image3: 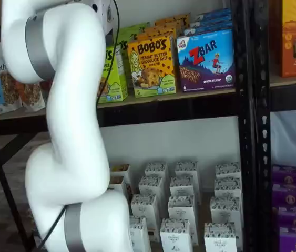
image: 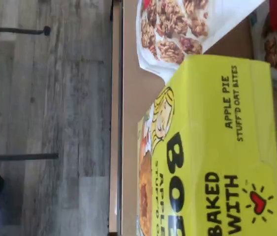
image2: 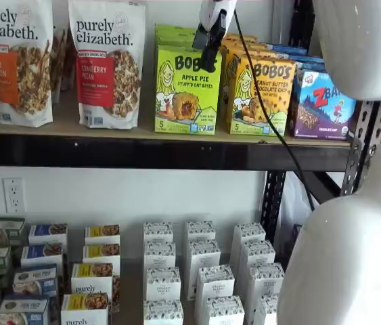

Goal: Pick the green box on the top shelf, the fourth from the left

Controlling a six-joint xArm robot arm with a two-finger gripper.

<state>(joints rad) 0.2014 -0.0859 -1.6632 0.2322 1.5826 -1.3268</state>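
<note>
I've got the gripper [image2: 208, 49] hanging right in front of the green box [image2: 186, 88], over its upper front, jaws spread wide, nothing pinched. The box stands upright on the top shelf [image2: 156, 152], beside the orange Bobo's carton [image2: 261, 95].

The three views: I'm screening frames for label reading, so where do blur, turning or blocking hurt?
Wrist view: turned on its side, soft, the green box legible only in large print. One shelf view: sharp, though the pincer crosses that box's top. The other shelf view: the white arm blocks most of the box.
</note>
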